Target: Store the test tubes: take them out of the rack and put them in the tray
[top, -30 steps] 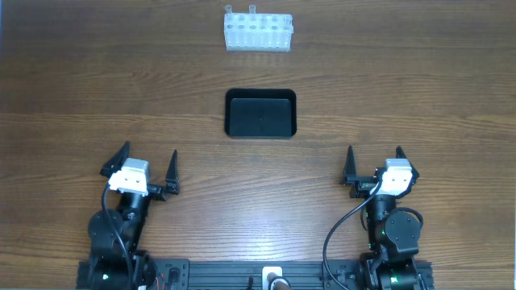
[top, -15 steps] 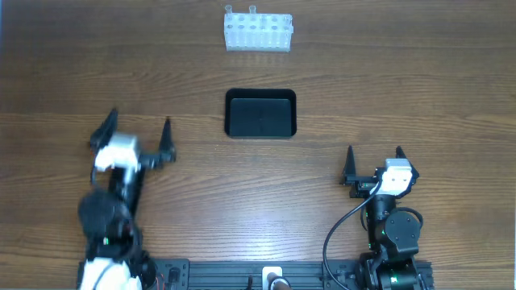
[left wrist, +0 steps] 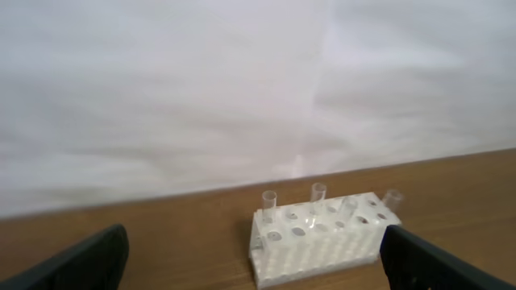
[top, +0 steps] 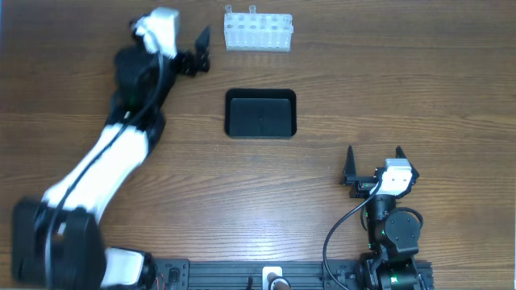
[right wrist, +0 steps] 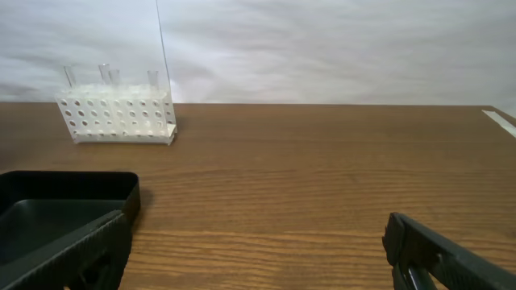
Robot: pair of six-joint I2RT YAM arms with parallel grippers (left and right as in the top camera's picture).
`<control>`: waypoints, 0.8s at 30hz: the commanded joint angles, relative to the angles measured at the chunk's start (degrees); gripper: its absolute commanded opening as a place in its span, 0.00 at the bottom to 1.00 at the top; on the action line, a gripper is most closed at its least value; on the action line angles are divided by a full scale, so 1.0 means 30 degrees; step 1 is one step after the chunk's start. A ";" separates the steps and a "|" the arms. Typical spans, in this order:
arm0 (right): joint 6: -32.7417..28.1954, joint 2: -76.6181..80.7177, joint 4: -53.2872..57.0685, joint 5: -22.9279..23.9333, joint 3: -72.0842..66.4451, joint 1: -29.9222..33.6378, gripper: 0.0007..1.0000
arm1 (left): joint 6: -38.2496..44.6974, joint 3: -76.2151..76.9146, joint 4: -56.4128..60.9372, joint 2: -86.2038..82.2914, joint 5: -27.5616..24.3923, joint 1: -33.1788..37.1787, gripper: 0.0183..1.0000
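Wooden table (top: 419, 72) with two arms, seen from above and from each wrist. The clear test tube rack (top: 258, 34) stands at the far edge of the table, before a white wall (left wrist: 201, 80). The test tubes (right wrist: 103, 74) stand upright in its back and front rows, and four of them rise above its top in the right wrist view. The black tray (top: 260, 113) lies on the table between the rack and the arms' bases, apart from the rack and nearer the middle. In the left wrist view, the left gripper (left wrist: 254, 234) is raised above the table and faces the rack. Its two dark fingers (left wrist: 89, 258) are spread wide with nothing between them. The rack lies ahead of this gripper, in line with the gap between the fingers and not touching either of them. In the top view this gripper shows just beside the rack's left end. The left arm is stretched out at a slant from its base at the bottom left corner towards the far edge of the table. The right gripper (top: 374, 153) sits close above its own base at the bottom right, the arm folded back on itself. Its fingers are likewise parted and hold nothing. It faces up the table, with the tray's near corner to one side ahead of it and the rack well beyond.
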State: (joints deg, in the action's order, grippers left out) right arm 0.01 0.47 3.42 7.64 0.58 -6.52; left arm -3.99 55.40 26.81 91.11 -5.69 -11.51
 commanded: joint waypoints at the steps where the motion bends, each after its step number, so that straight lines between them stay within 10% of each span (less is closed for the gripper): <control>1: 0.0044 0.0022 0.0066 0.0262 -0.0095 -0.0102 0.99 | -0.1479 0.3082 -0.0831 0.3453 0.0867 -0.0597 1.00; 24: 0.0044 0.0022 0.0066 0.0262 -0.0095 -0.0102 0.99 | -0.1399 1.1162 -0.2812 1.1803 0.3432 -0.1632 0.99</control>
State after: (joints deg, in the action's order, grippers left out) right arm -0.03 0.49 3.42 7.64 0.58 -6.52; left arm -7.81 86.19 18.20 124.27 3.64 -16.53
